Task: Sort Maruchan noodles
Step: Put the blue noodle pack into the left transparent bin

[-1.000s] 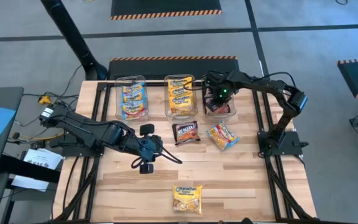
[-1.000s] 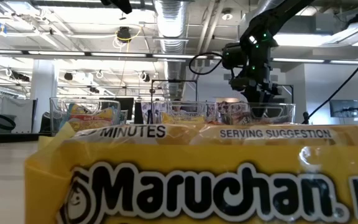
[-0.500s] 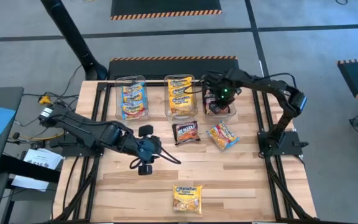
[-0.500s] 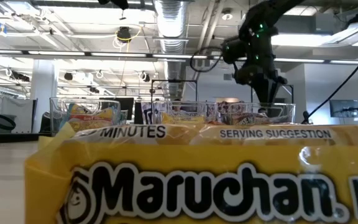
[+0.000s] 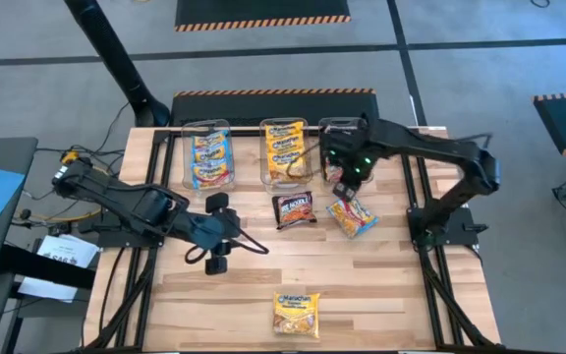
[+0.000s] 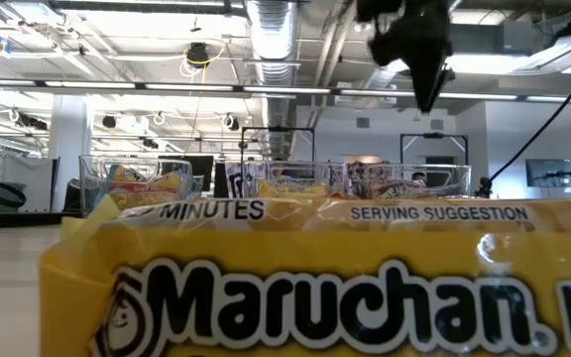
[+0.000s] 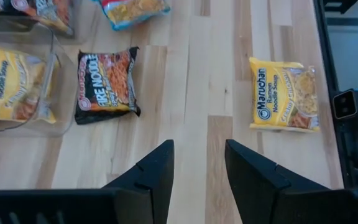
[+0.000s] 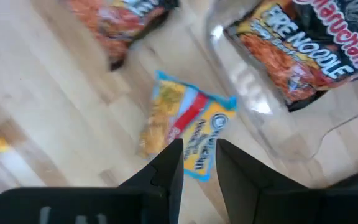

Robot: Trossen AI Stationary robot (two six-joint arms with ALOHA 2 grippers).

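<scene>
Blue packet [image 5: 352,215]: lying loose on the table [image 5: 381,285], just beside the right bin's [image 5: 345,165] near edge, right of the black packet [image 5: 294,208]; long axis running diagonally.
Blue packet versus right gripper [image 5: 343,184]: lying just past the fingertips in the right wrist view [image 8: 188,132], ahead of the jaws, slanted across their gap; a turn of the wrist would likely be needed to close across the short side.
Right gripper jaws: standing a narrow gap apart, holding nothing.
Nearer arm: the right one, hanging at the bin's near edge, just above the blue packet; the left one is well away.
Black packet: lying flat below the middle bin [image 5: 285,152], between the two grippers.
Yellow packet [image 5: 297,314]: sitting alone near the table's front edge, well apart from the bins.
Left gripper [image 5: 216,232]: waiting left of the black packet, jaws parted, empty.
Hidden: the low view is mostly filled by the yellow packet [image 6: 295,288]; the right gripper's fingertips can still be seen clear of the bin.
</scene>
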